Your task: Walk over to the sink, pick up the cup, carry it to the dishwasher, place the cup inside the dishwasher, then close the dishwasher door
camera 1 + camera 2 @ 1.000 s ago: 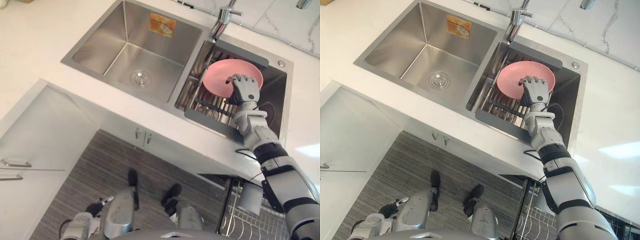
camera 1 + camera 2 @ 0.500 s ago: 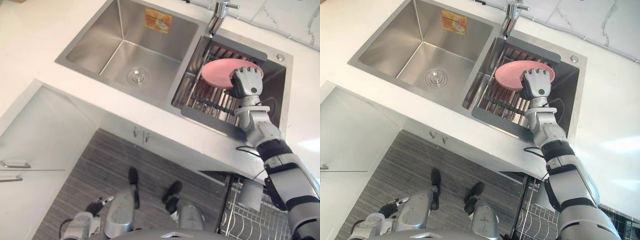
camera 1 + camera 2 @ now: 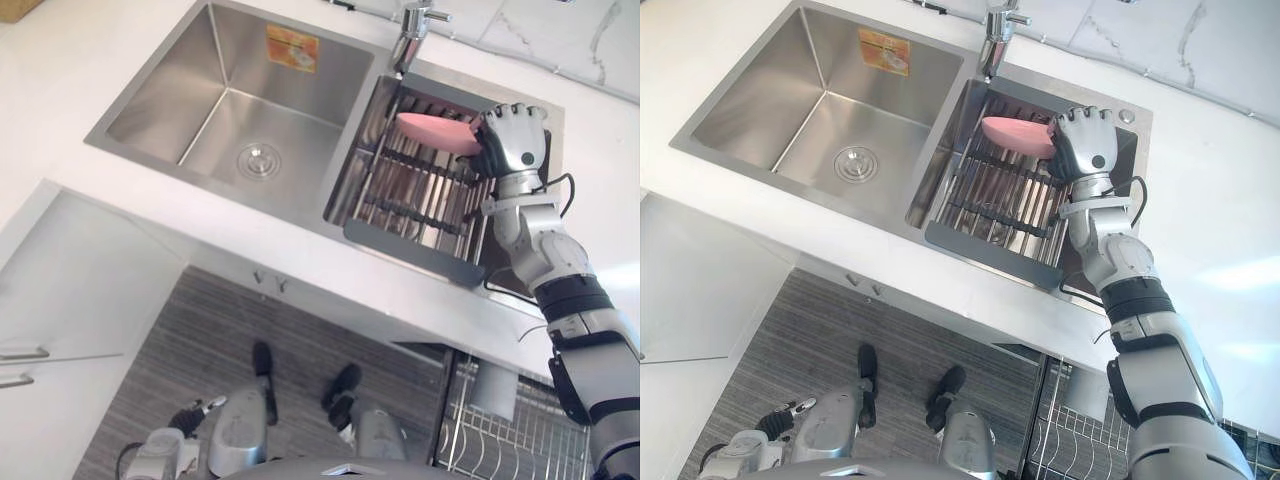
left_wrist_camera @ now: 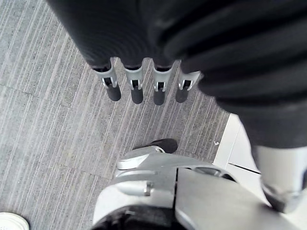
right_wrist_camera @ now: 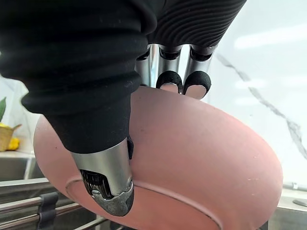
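A pink dish (image 3: 432,132) hangs over the wire rack (image 3: 420,200) in the right basin of the sink, seen nearly edge-on. My right hand (image 3: 515,140) is shut on its right rim. In the right wrist view the fingers (image 5: 195,82) curl over the dish's (image 5: 206,158) upper edge and the thumb (image 5: 108,177) presses its underside by the foot ring. My left hand (image 3: 185,418) hangs low at the lower left over the floor, its fingers (image 4: 136,88) straight and holding nothing.
The left basin (image 3: 230,110) has a drain and a sticker on its back wall. A tap (image 3: 412,30) stands between the basins. White counter surrounds the sink. A wire dishwasher rack (image 3: 500,440) shows at the lower right, and pale cupboard fronts (image 3: 70,290) at the left.
My right hand has lifted the pink dish off the rack and tipped it from face-up to nearly edge-on, moving it toward the back right. The view has shifted a little.
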You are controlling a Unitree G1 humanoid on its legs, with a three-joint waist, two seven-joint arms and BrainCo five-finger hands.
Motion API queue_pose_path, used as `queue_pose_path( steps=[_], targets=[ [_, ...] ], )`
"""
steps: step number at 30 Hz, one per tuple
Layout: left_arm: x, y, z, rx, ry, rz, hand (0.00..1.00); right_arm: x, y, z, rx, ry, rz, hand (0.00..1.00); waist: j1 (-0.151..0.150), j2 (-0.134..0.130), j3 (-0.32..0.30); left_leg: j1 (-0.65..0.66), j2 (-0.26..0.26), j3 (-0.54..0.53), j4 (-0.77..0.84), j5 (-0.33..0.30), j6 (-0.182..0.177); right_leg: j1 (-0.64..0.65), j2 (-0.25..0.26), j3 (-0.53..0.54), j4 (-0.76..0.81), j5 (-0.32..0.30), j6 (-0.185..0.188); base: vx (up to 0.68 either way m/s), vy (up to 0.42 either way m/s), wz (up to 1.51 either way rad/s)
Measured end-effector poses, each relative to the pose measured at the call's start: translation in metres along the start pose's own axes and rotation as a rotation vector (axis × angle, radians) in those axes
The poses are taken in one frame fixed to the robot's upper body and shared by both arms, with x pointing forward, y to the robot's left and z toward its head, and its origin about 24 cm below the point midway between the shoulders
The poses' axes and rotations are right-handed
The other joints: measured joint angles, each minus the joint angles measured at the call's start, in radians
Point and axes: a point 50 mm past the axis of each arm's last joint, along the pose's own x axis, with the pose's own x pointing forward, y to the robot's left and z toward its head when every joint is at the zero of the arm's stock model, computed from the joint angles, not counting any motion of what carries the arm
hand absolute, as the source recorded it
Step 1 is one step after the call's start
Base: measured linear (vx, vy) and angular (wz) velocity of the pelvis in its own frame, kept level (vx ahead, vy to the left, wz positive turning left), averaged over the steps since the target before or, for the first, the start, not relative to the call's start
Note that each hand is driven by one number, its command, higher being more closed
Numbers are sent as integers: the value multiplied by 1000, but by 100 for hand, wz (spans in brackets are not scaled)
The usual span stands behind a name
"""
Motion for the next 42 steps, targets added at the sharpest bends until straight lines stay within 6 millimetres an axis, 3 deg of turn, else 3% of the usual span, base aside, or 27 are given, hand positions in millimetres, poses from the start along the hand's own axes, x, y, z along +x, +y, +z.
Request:
queue_pose_path(
  steps=[6, 11, 24, 34, 42],
  targets=[
    [-1, 4, -5, 24, 29, 13, 0, -18, 8, 4, 39, -10, 68, 100, -21, -37, -25, 47, 4, 34, -26, -3, -5, 20, 13, 27, -19, -2, 4, 57, -10, -17],
    [-2, 1, -12, 49, 50, 13, 0, -44, 22, 4, 69, -11, 146, 100, -35, -52, -69, 76, 0, 38, -27, -6, -10, 51, 13, 31, -31, -5, 10, 57, 0, -5],
    [-6, 1, -36, 41, 130, 21, 0, -58, 0, 17, 147, -53, 92, 100, -71, -51, -151, 112, 2, 85, -53, -21, -25, 67, 29, 71, -82, 17, 17, -12, 6, -9],
    [-8, 2, -51, 94, 207, 22, 0, -80, -22, 1, 111, -8, 79, 100, -132, -60, -192, 170, -1, 177, -98, -21, -30, 70, 54, 158, -141, 54, 15, 11, 7, -30],
    [-10, 4, -56, 118, 247, 30, 0, -103, -34, -17, 59, 57, 107, 100, -182, -64, -204, 180, 10, 261, -25, -88, -28, 65, 61, 240, -149, 79, 19, 42, 4, -32]
  ],
)
